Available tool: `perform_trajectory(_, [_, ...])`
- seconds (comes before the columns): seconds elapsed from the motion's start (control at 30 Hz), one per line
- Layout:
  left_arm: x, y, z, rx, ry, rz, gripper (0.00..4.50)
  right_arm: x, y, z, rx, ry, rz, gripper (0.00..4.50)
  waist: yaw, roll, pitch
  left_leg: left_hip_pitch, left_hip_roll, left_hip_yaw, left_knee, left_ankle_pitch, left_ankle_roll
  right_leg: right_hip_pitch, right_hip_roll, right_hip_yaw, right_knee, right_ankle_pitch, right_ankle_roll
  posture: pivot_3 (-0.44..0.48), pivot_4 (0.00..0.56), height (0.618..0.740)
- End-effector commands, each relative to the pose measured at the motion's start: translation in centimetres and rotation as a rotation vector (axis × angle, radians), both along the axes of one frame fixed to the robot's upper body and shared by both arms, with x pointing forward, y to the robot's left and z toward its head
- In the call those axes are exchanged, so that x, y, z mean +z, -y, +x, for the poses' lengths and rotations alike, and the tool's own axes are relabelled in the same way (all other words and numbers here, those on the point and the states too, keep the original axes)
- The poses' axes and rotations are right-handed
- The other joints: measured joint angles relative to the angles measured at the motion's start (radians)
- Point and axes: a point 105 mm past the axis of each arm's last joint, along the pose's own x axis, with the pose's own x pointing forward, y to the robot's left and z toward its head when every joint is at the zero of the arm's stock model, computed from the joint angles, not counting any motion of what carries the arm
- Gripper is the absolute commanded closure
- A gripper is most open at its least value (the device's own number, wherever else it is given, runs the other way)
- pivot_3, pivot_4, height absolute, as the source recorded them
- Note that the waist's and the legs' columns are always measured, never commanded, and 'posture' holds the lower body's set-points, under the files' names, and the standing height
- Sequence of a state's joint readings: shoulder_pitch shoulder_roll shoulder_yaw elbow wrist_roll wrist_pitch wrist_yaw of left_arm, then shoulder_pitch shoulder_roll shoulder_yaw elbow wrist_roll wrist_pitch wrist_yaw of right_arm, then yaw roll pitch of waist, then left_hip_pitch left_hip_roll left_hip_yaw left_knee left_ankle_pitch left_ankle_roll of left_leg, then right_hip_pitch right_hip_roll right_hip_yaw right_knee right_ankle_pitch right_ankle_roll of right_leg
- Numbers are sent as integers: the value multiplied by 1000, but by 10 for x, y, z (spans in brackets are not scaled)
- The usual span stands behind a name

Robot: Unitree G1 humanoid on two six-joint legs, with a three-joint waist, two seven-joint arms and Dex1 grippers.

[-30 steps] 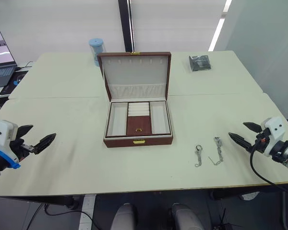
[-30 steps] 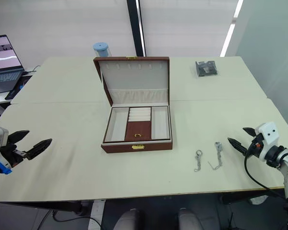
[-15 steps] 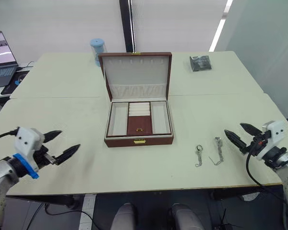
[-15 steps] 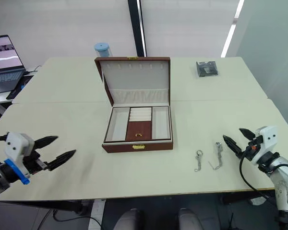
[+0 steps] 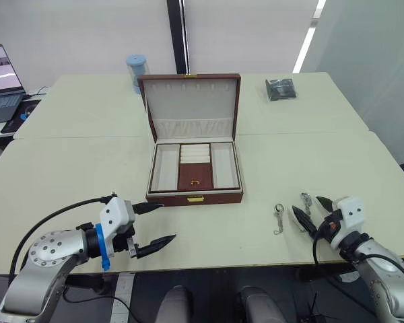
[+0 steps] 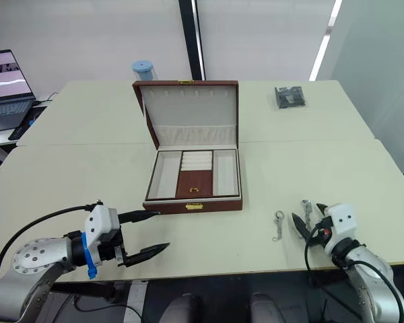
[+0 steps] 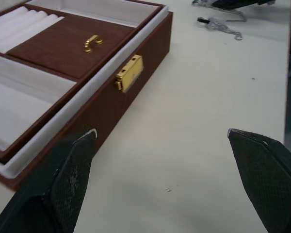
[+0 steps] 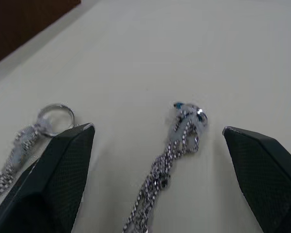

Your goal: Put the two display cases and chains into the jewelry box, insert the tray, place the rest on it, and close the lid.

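I see the box (image 6: 192, 176) open mid-table, tray (image 6: 193, 173) inside. Right gripper (image 6: 308, 217) spread around one chain (image 6: 306, 207); other chain (image 6: 278, 225) just beside. Left gripper (image 6: 145, 232) open near the box's front-left corner.

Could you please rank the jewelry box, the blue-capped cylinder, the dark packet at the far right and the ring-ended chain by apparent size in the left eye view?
1. jewelry box
2. blue-capped cylinder and dark packet: alike, both far off, so unranked
3. ring-ended chain

Left tool (image 5: 153, 224) spread wide, low and forward, right tool (image 5: 312, 212) spread wide, reaching inward
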State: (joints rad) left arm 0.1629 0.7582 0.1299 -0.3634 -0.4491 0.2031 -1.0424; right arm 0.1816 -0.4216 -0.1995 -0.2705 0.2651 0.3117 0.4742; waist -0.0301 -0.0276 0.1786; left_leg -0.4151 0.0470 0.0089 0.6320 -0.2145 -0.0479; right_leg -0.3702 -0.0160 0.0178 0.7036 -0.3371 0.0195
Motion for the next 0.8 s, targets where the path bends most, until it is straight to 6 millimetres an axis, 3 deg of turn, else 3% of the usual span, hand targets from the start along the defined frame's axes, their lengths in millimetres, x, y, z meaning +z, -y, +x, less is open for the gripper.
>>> perform_trajectory(0.03, [8, 11, -4, -56, 50, -23, 0, 2, 4, 1, -60, 2, -69, 26, 0, -1, -1, 0, 0, 0, 0, 0, 0, 0, 0, 0, 0, 0, 0, 0, 150, 740])
perform_trajectory(0.23, [2, 14, -5, -77, 46, -24, 0, -12, 3, -3, -93, -70, -61, 26, 0, -5, -7, 0, 0, 0, 0, 0, 0, 1, 1, 0, 0, 0, 0, 0, 150, 740])
perform_trajectory(0.27, [2, 14, -4, -77, 48, -25, 0, -14, 2, -4, -95, -86, -60, 193, 0, -5, -8, 0, 0, -1, 0, 0, 0, 1, 1, 0, 0, 0, 0, 0, 150, 740])
perform_trajectory(0.33, [5, 15, -2, -72, 51, -46, 0, -21, -1, -7, -95, -136, -31, 618, 1, -6, -9, 1, 0, -1, 0, 0, 0, 1, 1, 0, 0, 0, 0, 0, 150, 740])
perform_trajectory(0.47, [5, 15, 0, -70, 52, -54, 0, -31, -1, -12, -100, -203, -20, 1913, 2, -10, -15, 1, 0, -1, 0, 0, 0, 2, 1, -1, 0, 0, 0, 0, 150, 740])
perform_trajectory(0.8, [5, 18, 1, -72, 54, -50, 0, -36, -1, -13, -110, -245, -2, 4053, 2, -13, -29, 1, 0, -2, -1, 0, 0, 3, 1, -2, -3, 0, 0, 0, 150, 740])
